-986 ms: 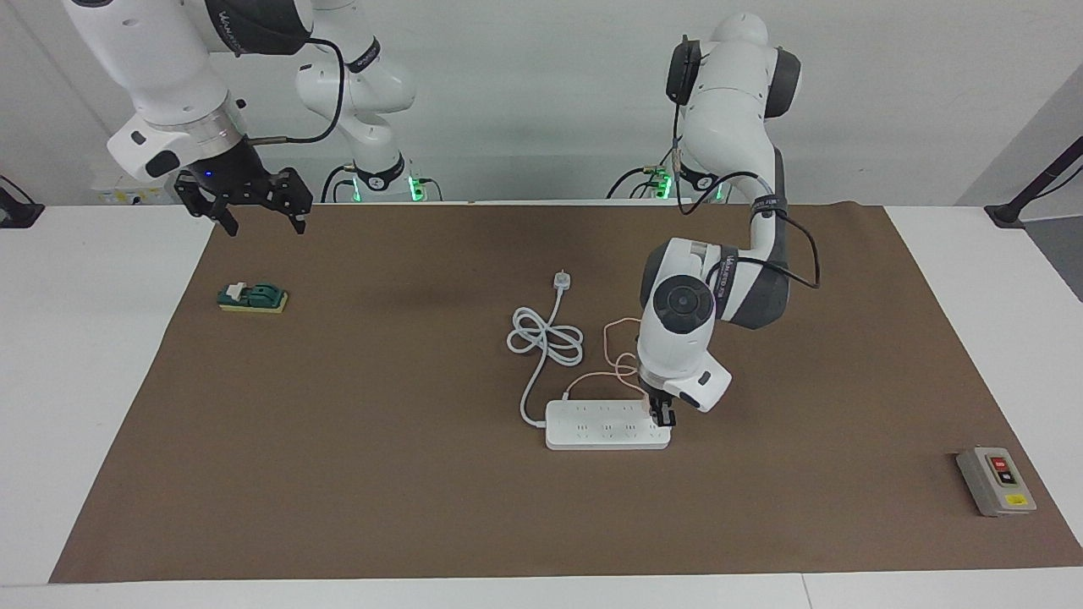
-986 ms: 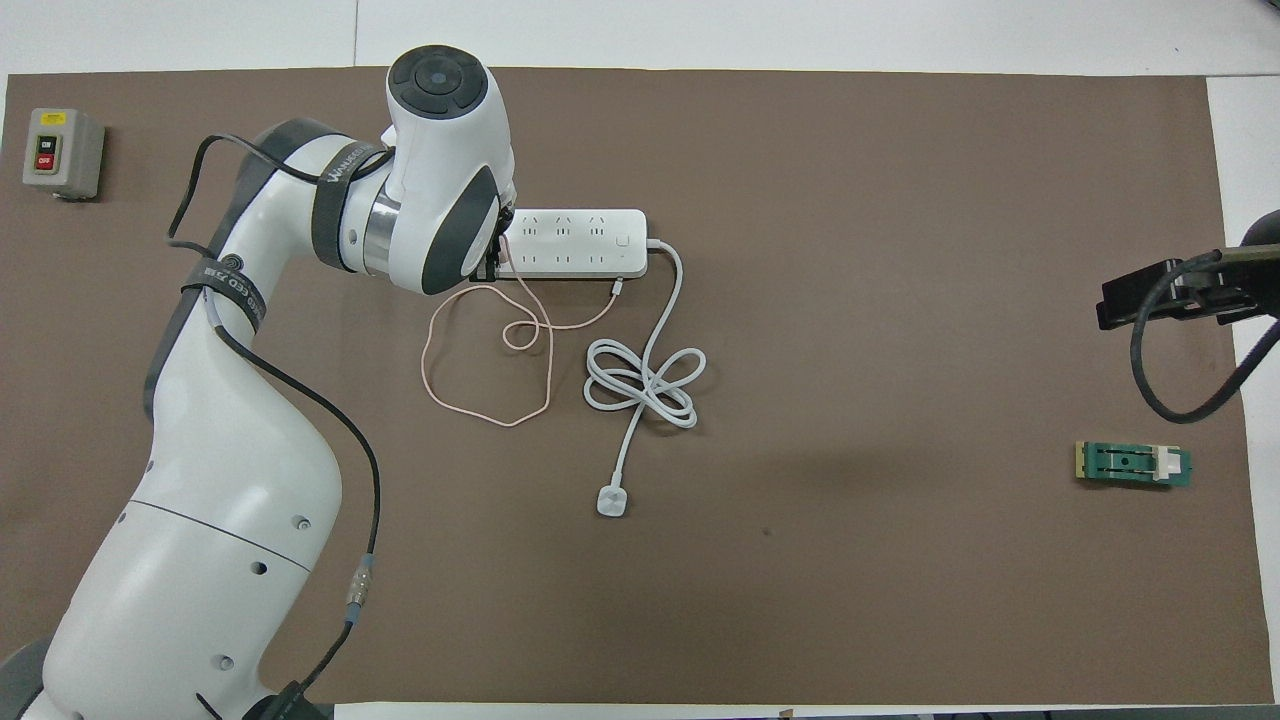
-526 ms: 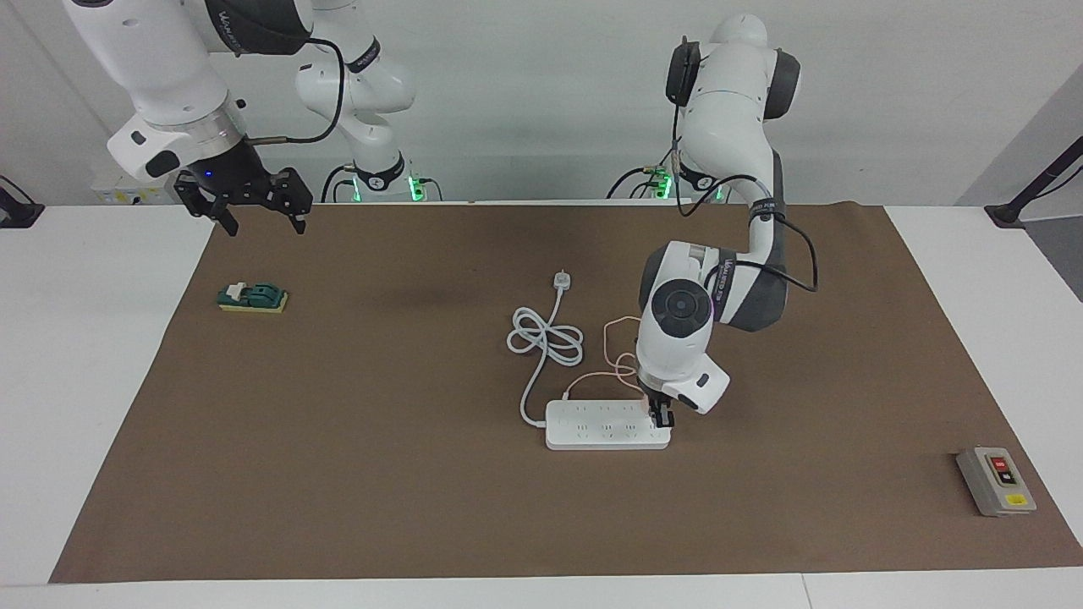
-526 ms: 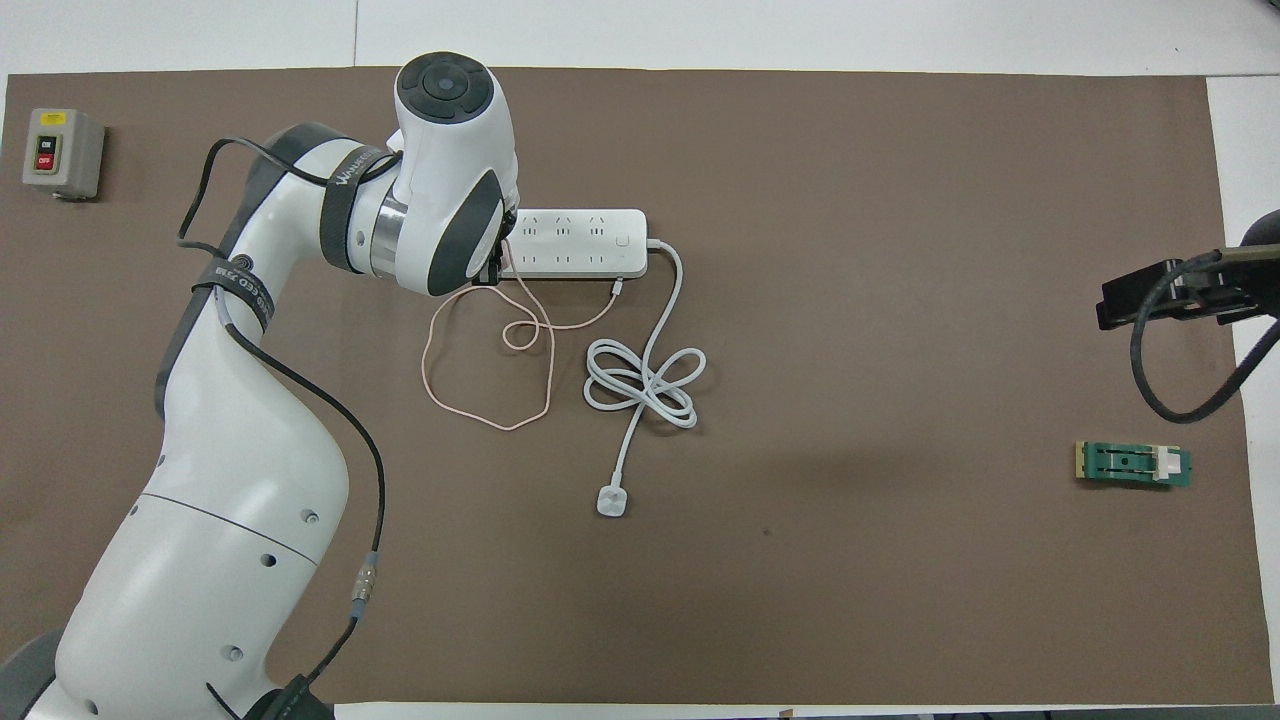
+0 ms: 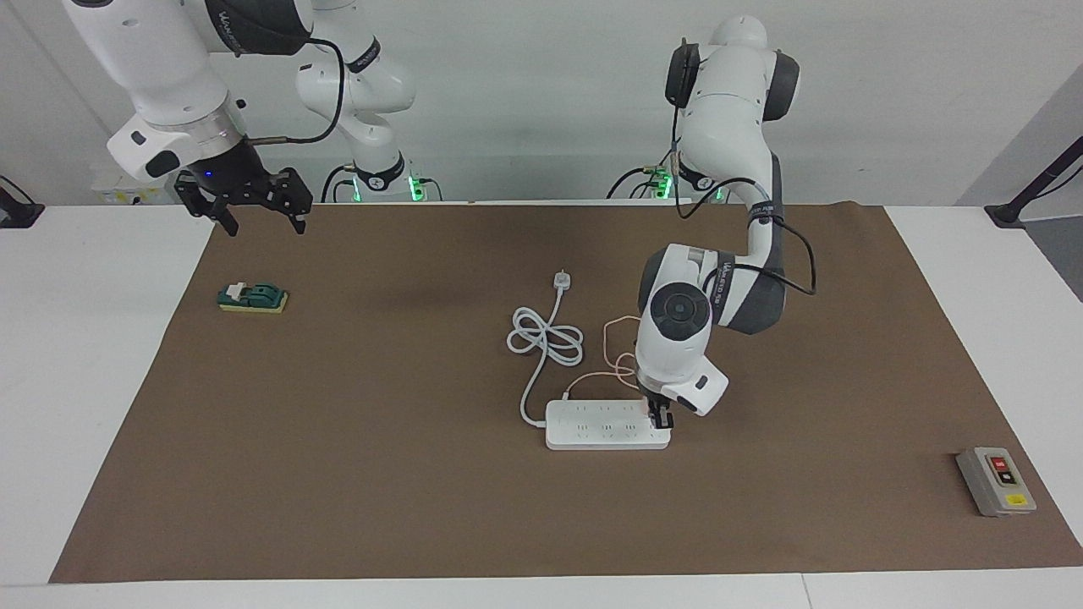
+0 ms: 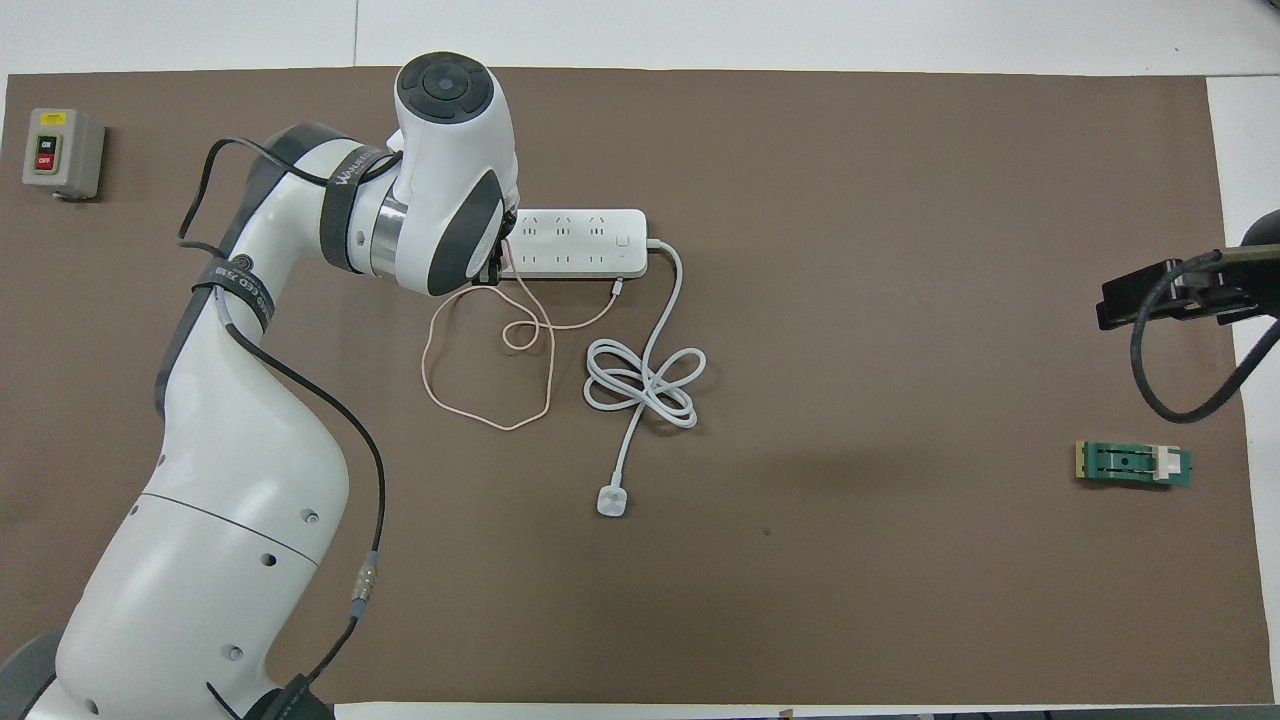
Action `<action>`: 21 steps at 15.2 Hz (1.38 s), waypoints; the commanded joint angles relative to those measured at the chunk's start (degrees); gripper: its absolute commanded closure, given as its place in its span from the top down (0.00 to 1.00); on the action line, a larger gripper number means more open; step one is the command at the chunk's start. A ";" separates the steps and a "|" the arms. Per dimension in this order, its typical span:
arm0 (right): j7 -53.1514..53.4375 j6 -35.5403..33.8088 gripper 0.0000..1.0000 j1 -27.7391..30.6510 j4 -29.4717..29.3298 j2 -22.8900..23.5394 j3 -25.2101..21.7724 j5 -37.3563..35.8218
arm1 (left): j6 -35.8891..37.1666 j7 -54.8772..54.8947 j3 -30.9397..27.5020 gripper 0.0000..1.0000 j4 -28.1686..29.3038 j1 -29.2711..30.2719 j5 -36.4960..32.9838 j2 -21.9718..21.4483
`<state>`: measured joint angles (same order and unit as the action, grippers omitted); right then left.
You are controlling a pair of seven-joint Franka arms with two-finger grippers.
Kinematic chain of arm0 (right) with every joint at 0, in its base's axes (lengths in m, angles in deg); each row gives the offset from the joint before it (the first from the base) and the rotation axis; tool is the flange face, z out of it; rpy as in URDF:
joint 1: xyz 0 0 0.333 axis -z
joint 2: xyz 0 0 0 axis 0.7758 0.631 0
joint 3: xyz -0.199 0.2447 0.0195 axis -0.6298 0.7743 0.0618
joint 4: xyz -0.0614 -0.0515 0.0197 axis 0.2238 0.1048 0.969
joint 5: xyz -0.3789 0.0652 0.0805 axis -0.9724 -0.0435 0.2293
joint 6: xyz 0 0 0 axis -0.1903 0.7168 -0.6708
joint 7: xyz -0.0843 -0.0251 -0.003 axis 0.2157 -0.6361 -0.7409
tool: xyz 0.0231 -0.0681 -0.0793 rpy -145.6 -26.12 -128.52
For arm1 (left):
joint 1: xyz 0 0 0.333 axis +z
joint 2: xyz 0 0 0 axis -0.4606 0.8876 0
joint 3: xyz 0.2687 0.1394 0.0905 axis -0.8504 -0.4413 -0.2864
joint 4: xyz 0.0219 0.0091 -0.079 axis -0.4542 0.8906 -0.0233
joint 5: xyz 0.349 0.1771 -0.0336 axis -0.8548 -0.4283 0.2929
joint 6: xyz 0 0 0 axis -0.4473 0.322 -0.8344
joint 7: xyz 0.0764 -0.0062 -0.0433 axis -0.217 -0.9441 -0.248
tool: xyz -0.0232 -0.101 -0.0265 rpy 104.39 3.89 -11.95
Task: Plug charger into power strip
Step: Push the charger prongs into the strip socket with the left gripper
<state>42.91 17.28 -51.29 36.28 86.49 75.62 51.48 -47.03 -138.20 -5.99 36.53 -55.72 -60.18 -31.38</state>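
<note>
Facing and overhead views, insertion stage. The left gripper (image 5: 659,416) stands low over the end of the power strip (image 5: 605,425) that points toward the left arm's end of the table, its fingers clamped on the charger (image 5: 651,411), of which only a small pale-pink sliver shows between the fingers and the strip's top face. Compared with 1 second ago, the left arm's wrist has sunk slightly and has settled; between half a second ago and now almost nothing moves. The thin pink cable (image 6: 487,370) keeps the same loops on the brown mat (image 5: 338,474), on the robots' side of the strip, and the strip itself has not slid. This stillness suggests that the prongs are at or in a socket and that the arm is pressing or checking the seat; whether they are fully home cannot be seen, since the gripper covers the joint. The strip's white coiled cord (image 6: 645,380) and its round-ended plug (image 6: 610,501) lie nearer to the robots than the strip. The right gripper (image 5: 254,201) waits with its fingers spread, raised over the mat's corner at the right arm's end, above the green block (image 5: 253,297). The grey button box (image 5: 996,480) sits untouched at the left arm's end.
</note>
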 commanded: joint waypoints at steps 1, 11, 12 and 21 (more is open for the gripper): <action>0.47 0.95 1.00 0.15 1.66 -1.26 0.33 -1.37 | -3.19 -0.21 -0.59 0.00 -0.17 -0.17 -0.61 3.28; 0.47 0.95 1.00 0.15 1.66 -1.26 0.33 -1.46 | -5.21 0.06 -0.51 0.00 0.18 -0.09 -0.61 4.25; 0.47 0.95 1.00 0.15 1.66 -1.26 0.33 -1.46 | -6.00 0.06 -0.59 0.00 0.27 -0.09 -0.61 4.34; 0.47 0.95 1.00 0.15 1.66 -1.26 0.33 -1.37 | -8.29 0.41 -0.59 0.00 0.71 0.09 -0.61 3.38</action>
<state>42.91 17.28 -51.29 36.29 86.49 75.62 51.48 -47.78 -138.03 -5.99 37.01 -55.73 -60.18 -31.34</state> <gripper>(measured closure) 0.000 0.714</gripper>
